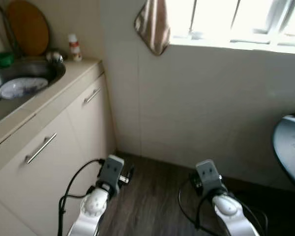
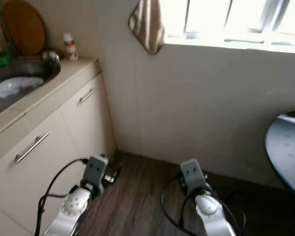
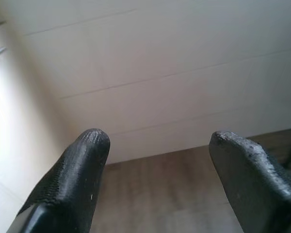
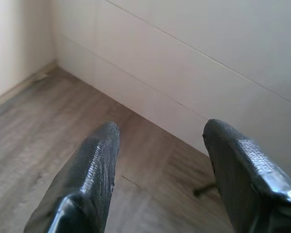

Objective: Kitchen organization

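Observation:
A steel sink (image 1: 51,73) is set in the beige counter (image 1: 78,71) at the left, with a white patterned plate (image 1: 22,87) lying in it. Behind it a round wooden board (image 1: 28,27) leans on the wall, beside a small white bottle with a red label (image 1: 75,47). Both arms hang low over the wood floor. My left gripper (image 3: 157,141) is open and holds nothing; it faces the tiled wall base. My right gripper (image 4: 160,131) is open too, with nothing between its fingers, pointing at the floor by the wall.
Cream cabinet doors with bar handles (image 1: 40,147) run along the left. A striped towel (image 1: 154,24) hangs left of the bright window (image 1: 236,22). A dark round table (image 1: 291,147) juts in at the right. Green item (image 1: 1,59) sits behind the sink. Wood floor (image 1: 152,196) lies between.

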Motion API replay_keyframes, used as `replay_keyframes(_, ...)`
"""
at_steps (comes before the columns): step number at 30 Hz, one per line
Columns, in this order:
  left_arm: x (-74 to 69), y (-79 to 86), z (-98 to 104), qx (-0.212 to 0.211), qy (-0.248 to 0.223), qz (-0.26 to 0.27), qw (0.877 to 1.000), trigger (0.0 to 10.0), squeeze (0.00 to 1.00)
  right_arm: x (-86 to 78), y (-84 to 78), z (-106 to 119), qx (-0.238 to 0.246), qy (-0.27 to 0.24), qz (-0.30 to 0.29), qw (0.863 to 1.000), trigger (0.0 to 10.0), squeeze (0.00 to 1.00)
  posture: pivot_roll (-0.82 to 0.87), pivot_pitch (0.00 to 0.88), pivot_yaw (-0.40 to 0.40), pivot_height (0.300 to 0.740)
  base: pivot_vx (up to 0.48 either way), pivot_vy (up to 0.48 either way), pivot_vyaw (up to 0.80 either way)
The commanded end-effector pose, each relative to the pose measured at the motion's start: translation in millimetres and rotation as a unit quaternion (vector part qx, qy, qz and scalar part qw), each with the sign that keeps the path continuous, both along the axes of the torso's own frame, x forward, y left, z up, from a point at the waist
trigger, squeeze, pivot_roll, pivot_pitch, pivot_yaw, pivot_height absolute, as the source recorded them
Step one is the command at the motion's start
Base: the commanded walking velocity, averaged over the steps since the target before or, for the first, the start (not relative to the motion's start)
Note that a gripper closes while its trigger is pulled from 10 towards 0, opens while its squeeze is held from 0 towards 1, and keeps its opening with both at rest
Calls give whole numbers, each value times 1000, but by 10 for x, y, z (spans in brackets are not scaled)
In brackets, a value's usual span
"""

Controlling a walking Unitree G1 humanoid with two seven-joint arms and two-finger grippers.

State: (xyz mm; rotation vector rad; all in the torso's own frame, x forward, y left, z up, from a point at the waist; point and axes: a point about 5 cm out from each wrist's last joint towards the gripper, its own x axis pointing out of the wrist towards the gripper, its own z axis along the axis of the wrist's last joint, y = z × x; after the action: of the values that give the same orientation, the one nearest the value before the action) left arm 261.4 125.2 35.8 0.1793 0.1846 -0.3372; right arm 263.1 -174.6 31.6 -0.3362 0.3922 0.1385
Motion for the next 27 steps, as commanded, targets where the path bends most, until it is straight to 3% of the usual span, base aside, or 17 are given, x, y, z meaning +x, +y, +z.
replay_keyframes(1, 33, 14, 41, 0, -6, -2, 1000, 10000, 0, 19, 22, 26, 10, -4, 0, 1000, 10000, 0, -5, 0, -5, 740, 0, 0, 0)
replay_keyframes(23, 26, -2, 52, -11, -13, -5, 1000, 10000, 0, 17, 25, 21, 15, -4, 5, 1000, 10000, 0, -5, 0, -7, 740, 0, 0, -73)
replay_keyframes(27, 24, -10, 38, -9, -7, -12, 1000, 10000, 0, 16, 8, 19, 32, -5, -7, 999, 10000, 0, -6, 0, -6, 740, 0, 327, -755)
